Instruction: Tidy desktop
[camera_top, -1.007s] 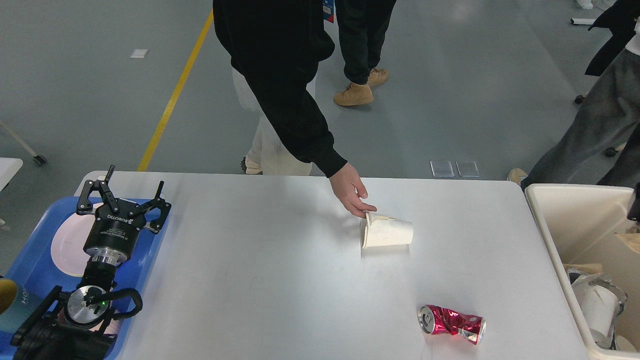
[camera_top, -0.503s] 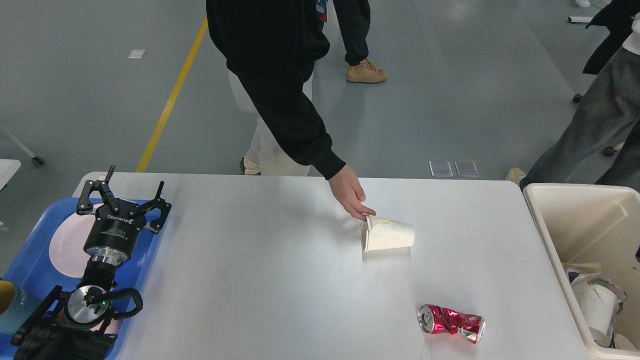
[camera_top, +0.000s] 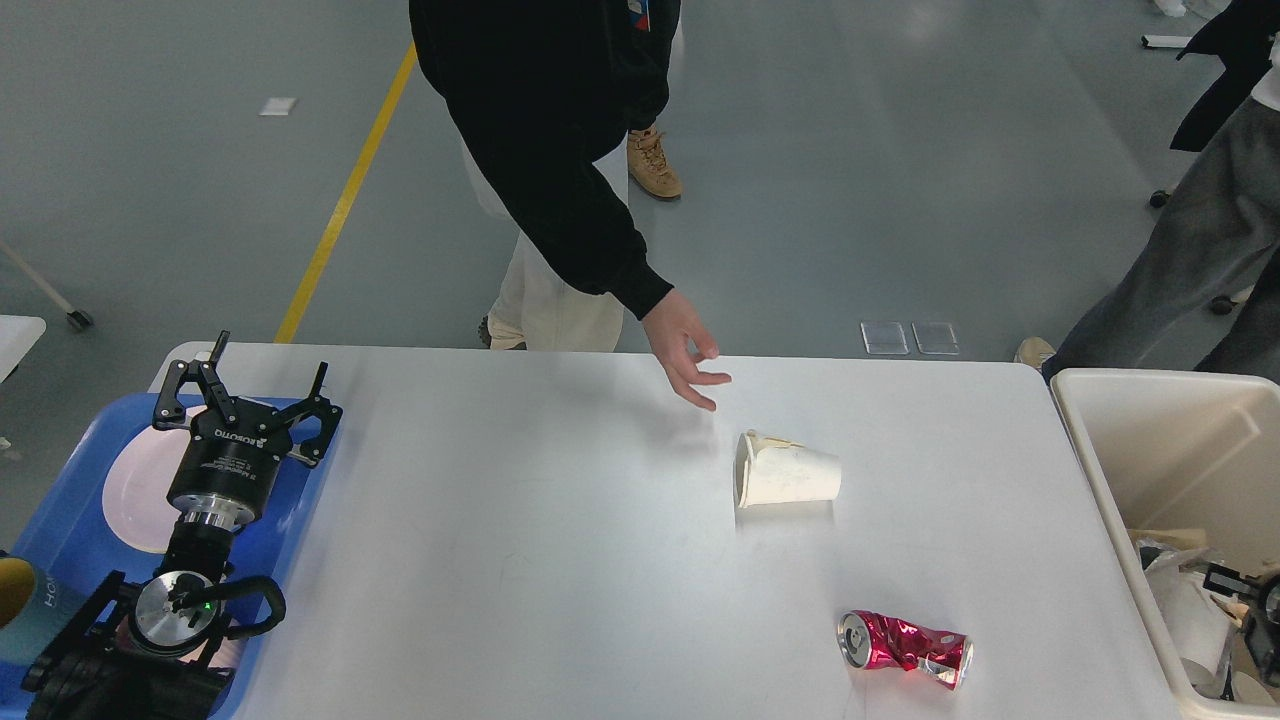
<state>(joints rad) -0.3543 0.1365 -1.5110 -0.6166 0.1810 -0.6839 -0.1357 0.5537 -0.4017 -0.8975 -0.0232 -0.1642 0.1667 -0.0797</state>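
Observation:
The white desktop (camera_top: 560, 560) carries a crumpled white paper cup (camera_top: 787, 472) lying on its side right of centre and a crushed red can (camera_top: 905, 649) near the front right. My left gripper (camera_top: 268, 358) is open and empty, hovering over the blue tray (camera_top: 70, 540) at the desktop's left end. A dark part of my right arm (camera_top: 1250, 600) shows at the right edge over the cream bin (camera_top: 1100, 470); its fingers cannot be told apart. A person's hand (camera_top: 685, 355) hangs just above the desktop, up and left of the cup, apart from it.
A pale plate (camera_top: 135, 495) lies in the blue tray under my left arm, and a teal cup (camera_top: 25, 610) stands at its front left. The bin holds crumpled rubbish (camera_top: 1190, 610). People stand beyond the far edge and at the right.
The person's hand has let go of the paper cup and lifted away up and left. The cup has shifted slightly right. A dark part of my right arm now shows low in the bin.

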